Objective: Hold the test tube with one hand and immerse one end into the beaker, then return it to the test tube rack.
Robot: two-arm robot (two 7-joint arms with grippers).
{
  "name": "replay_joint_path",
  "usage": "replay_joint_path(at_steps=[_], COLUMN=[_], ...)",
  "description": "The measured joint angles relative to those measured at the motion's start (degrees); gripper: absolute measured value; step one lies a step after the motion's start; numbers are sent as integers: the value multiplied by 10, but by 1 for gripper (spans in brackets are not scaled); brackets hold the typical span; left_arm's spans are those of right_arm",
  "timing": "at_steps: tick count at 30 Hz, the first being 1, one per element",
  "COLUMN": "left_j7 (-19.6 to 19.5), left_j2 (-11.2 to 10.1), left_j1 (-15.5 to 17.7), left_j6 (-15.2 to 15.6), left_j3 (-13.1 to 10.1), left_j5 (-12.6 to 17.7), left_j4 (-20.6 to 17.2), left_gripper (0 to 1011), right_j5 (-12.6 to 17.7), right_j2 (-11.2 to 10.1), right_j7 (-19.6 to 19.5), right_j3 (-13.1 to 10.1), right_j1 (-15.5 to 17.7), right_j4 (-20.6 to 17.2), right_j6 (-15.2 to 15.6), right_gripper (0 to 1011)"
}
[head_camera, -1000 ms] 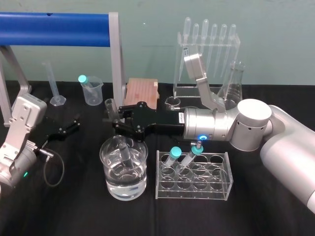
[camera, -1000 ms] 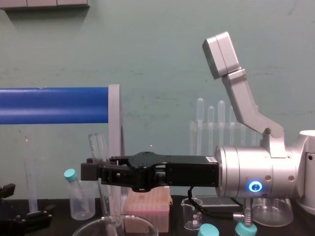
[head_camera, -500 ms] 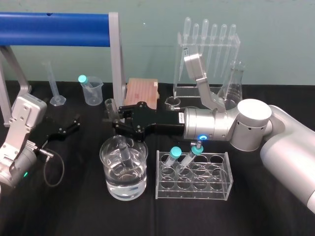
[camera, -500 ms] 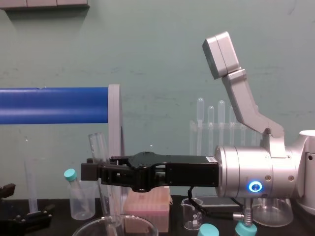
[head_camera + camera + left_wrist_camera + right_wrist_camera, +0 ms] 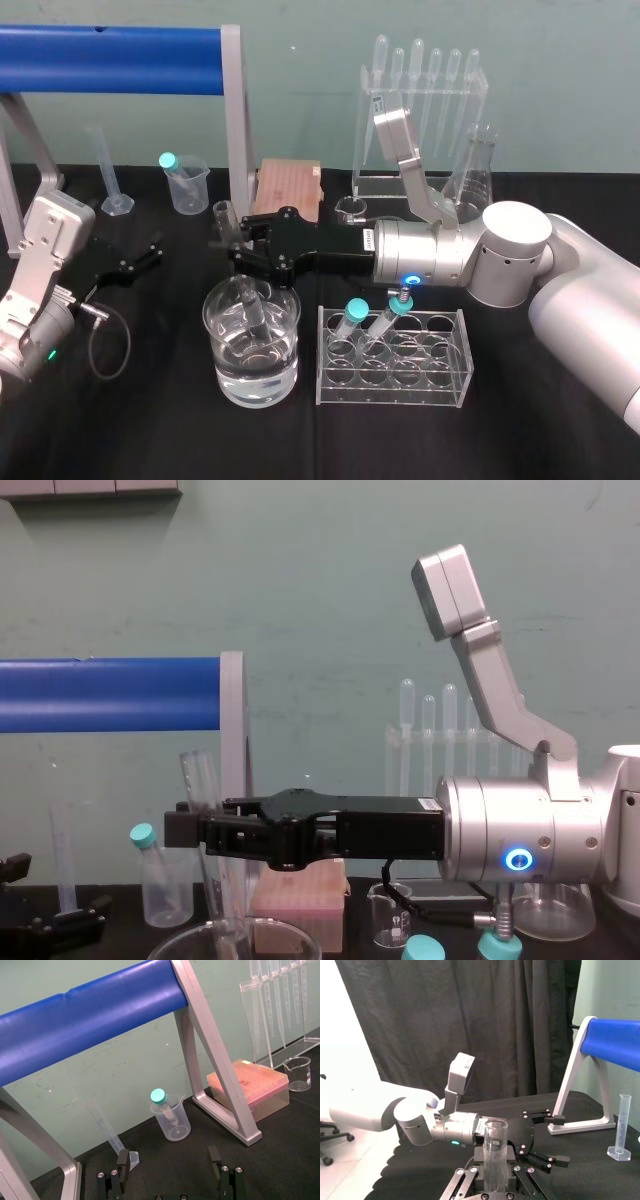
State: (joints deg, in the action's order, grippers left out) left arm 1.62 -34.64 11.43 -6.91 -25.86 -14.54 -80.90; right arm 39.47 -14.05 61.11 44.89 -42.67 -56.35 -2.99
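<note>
Nothing has moved in the last second. The beaker [image 5: 216, 305] still takes the tube's [image 5: 255, 312] lower end, with the right gripper [image 5: 240, 250] clamped on the tube above the rim, so the dip looks done. The rack [image 5: 367, 150] waits just right of the beaker; a pink box [image 5: 288, 187] and a small beaker [image 5: 350, 208] stand behind. The left gripper [image 5: 138, 260] rests spread wide at far left.

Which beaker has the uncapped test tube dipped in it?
The large glass beaker at the front, below the right hand, which holds the test tube. The plastic beaker at the back holds a teal-capped tube.
</note>
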Motion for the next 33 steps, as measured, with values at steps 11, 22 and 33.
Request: replay_joint_path(at_steps=[11,22,33], left_j7=[0,0,0], left_j2=[0,0,0], left_j1=[0,0,0], left_j6=[0,0,0], left_j3=[0,0,0], left_j5=[0,0,0], left_j4=[0,0,0], left_gripper=[1000,1000,1000], right_j5=[0,0,0], right_j2=[0,0,0], right_j7=[0,0,0], right_j3=[0,0,0], right_j1=[0,0,0], right_j4=[0,0,0], right_j6=[0,0,0], right_gripper=[234,233,233])
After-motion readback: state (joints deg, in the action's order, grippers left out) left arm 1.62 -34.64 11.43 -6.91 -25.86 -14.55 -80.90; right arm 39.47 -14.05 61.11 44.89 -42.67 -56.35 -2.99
